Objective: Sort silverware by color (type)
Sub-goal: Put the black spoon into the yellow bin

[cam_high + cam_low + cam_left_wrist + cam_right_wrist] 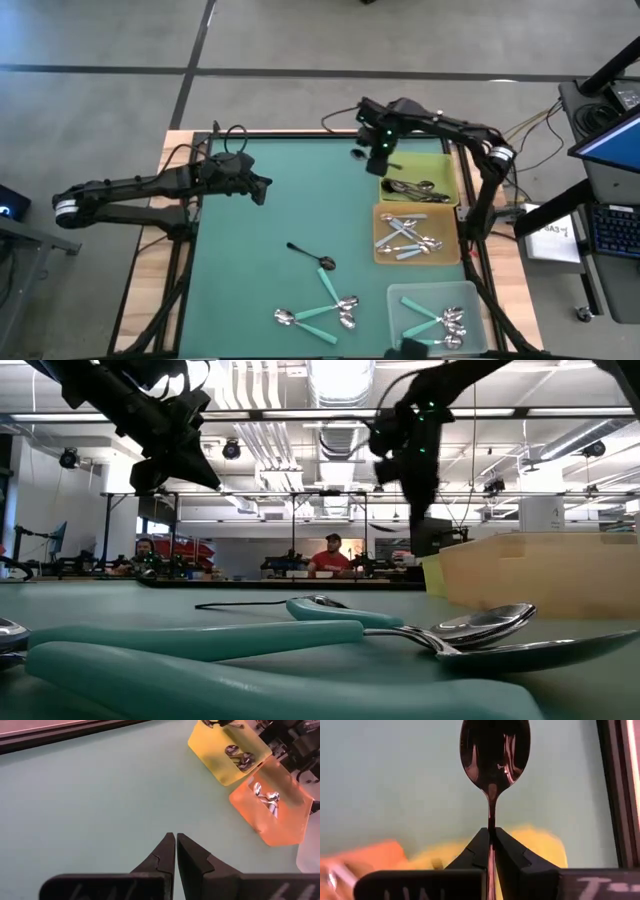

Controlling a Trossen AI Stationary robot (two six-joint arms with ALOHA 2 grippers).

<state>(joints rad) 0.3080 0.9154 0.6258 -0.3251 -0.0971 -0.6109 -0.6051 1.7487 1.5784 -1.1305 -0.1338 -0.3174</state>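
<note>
My right gripper point(491, 831) is up above the table's far right part, just left of the yellow tray point(445, 165), shut on a dark spoon point(495, 750). In the high view the spoon's bowl point(357, 154) shows left of that gripper point(378, 150). My left gripper point(176, 836) hovers shut and empty over the table's far left point(262, 188). Another dark spoon point(312, 254) lies flat mid-table. Teal-handled spoons point(325, 310) lie near the front edge. My right gripper pinches the dark spoon's handle just behind the bowl point(491, 822) between its two fingers. The spoon lies about level across the fingers and its bowl sticks out to one side. The fingers point steeply down from above. The spoon is lifted clear of the table.
The yellow tray holds dark spoons point(410, 188). Nearer, the orange tray point(385, 250) holds light-blue-handled spoons, and a clear tray point(470, 295) at the front right holds teal ones. Bare green mat point(250, 270) lies left and centre. People sit in the room beyond the table.
</note>
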